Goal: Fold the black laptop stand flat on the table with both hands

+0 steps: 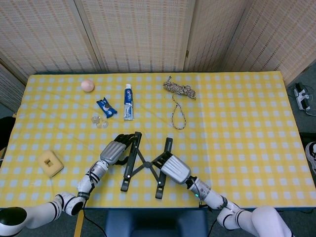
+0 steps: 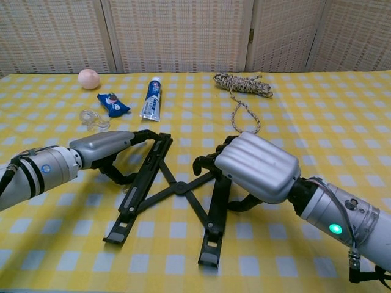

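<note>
Black laptop stand (image 2: 177, 186) lies near the front edge of the table (image 1: 237, 113), on the yellow-and-white checked cloth. Its two long bars are spread apart, roughly parallel, joined by crossed links in the middle; not folded together.

Left hand (image 2: 104, 146) sits at the far end of the stand's left bar, dark fingers (image 2: 142, 135) curled over the bar's top end and touching it. Whether it truly clamps the bar or only rests on it, cannot tell.

Right hand (image 2: 253, 166) covers the upper part of the right bar, silver back facing up, fingers (image 2: 204, 162) hooked down over the bar and toward the crossed links. Contact looks plain; a firm grip cannot be confirmed from either view.

Farther back on the cloth: toothpaste tube (image 1: 128, 101), blue snack packet (image 1: 106, 106) just left of it, a small clear plastic piece (image 1: 98, 120) near the packet, a peach-coloured ball (image 1: 87, 85) toward the far left corner. A coiled rope (image 1: 178, 94) with a trailing loop lies right of the tube. A yellow square sponge-like block (image 1: 50, 163) sits at the left edge, well apart from the stand.
</note>
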